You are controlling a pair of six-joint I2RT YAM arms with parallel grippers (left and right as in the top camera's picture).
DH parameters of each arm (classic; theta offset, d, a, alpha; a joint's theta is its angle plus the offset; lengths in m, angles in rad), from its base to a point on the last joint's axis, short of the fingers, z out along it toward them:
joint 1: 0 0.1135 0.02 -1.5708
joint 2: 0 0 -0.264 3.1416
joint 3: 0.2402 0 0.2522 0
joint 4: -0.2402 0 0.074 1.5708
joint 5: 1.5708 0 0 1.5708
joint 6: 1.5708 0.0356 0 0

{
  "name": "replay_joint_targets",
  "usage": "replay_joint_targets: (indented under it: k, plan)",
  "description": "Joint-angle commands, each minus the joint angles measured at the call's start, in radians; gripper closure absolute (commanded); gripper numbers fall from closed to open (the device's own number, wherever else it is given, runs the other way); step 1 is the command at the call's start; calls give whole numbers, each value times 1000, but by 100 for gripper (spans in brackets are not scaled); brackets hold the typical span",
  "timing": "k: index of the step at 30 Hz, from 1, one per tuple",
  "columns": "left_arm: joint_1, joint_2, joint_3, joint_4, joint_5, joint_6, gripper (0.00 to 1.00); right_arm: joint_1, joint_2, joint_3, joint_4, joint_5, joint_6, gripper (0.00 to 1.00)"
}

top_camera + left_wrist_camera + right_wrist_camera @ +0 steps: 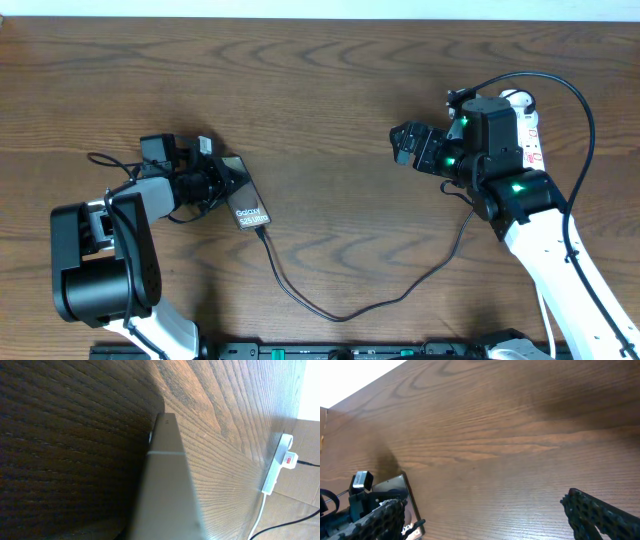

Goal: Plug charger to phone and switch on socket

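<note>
1. The charger (pixel 330 312) sags slack, its tip at the near end of the phone (pixel 248 205); a tug could unseat it.
2. The left gripper (pixel 218 175) clamps the phone's far end.
3. The right gripper (pixel 400 145) hangs spread and empty, short of the socket (pixel 530 135); moving there may snag the charger.

Right wrist cam: my right gripper (pixel 482 505) is spread wide above the wooden table (pixel 510 430), textured black fingers (pixel 600 515) in both bottom corners, phone (pixel 395 487) lower-left partly behind one finger, left arm (pixel 362 482) just beside it.
</note>
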State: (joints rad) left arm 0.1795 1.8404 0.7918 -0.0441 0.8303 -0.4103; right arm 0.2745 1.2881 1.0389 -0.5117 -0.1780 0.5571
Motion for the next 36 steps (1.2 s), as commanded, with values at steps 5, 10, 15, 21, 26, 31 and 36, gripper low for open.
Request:
replay_joint_targets:
  k: [5,10,15,21,26,31,36]
  plan:
    - [-2,2,11,-2,-20,18,86,2,-5,10,-2,14,-16,1]
    - [-2,2,11,-9,-21,18,74,2,-5,10,-2,14,-16,1]
    - [-2,2,11,-18,-21,18,55,2,-5,10,-5,14,-16,1]
    - [-2,2,11,-82,-77,18,33,2,-5,10,-5,14,-16,1]
    - [-2,2,11,-93,-84,18,24,2,-5,10,-5,14,-16,1]
    - [-2,2,11,-134,-174,17,22,2,-5,10,-5,14,-16,1]
    - [-2,2,11,-192,-285,17,21,2,-5,10,-5,14,-16,1]
